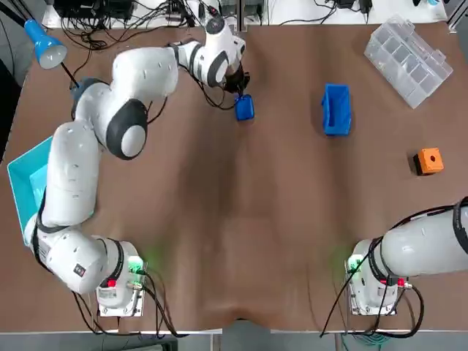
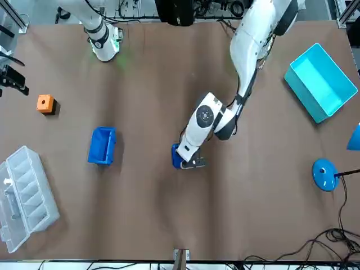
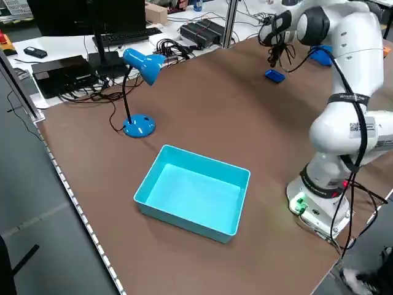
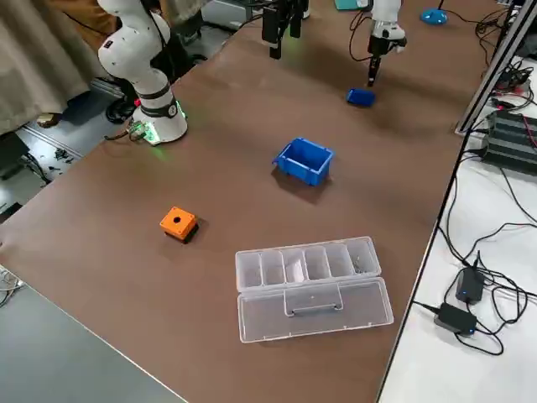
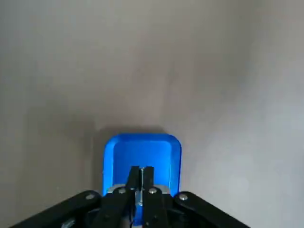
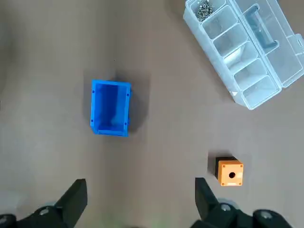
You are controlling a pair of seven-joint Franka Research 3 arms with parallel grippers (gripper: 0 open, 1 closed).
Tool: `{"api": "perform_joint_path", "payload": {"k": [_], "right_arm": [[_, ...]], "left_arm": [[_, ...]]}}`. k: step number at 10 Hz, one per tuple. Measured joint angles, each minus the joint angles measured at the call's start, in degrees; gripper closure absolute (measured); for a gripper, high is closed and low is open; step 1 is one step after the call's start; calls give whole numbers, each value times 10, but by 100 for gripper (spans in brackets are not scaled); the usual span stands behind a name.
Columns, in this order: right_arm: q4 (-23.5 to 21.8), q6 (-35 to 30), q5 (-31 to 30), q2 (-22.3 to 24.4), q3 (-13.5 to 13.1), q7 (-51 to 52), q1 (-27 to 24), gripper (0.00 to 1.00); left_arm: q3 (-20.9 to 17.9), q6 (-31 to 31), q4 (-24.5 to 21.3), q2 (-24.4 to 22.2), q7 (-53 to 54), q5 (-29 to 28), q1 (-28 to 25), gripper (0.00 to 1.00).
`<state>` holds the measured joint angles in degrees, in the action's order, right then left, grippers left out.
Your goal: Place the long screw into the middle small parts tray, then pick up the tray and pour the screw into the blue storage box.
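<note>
A small blue parts tray (image 1: pixel 244 107) lies on the brown table toward the far side. My left gripper (image 5: pixel 141 170) hangs directly over its near end (image 5: pixel 142 149), shut on a thin metal sliver that looks like the long screw. From across the table, its fingers (image 2: pixel 194 162) reach down to the tray (image 2: pixel 176 156). The dark blue storage box (image 1: pixel 336 110) stands open to the tray's right. My right gripper (image 6: pixel 140 185) is open and empty, held high over the table, with that box (image 6: pixel 110 108) below it.
A large cyan bin (image 1: pixel 29 183) sits at the left table edge beside my left arm. A clear compartment organizer (image 1: pixel 408 58) lies at the far right, an orange block (image 1: pixel 429 161) nearer. A blue desk lamp (image 1: pixel 45 45) stands at the far left corner.
</note>
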<state>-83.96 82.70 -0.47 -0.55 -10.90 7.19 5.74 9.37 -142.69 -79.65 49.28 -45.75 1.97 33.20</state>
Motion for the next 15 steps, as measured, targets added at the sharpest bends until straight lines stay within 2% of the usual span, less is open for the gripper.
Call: {"api": "perform_joint_path", "payload": {"k": [4,5,8,10,13,15], "right_arm": [[0,0,0,0,2,0,1,0],[0,0,0,0,2,0,1,0],[-1,-1,0,0,4,0,2,0],[-24,-1,2,-7,7,0,22,0],[-57,46,21,-49,10,-10,97,0],[-67,75,109,-88,10,-10,104,0]], "left_arm": [[-6,-10,2,13,-7,0,18,89],[-7,-10,3,13,-17,0,18,84],[-10,12,6,-6,-36,0,11,39],[-18,99,-16,-72,-32,0,7,11],[-59,182,-90,-204,12,0,-17,5],[-66,197,-140,-280,57,0,-72,3]]}}
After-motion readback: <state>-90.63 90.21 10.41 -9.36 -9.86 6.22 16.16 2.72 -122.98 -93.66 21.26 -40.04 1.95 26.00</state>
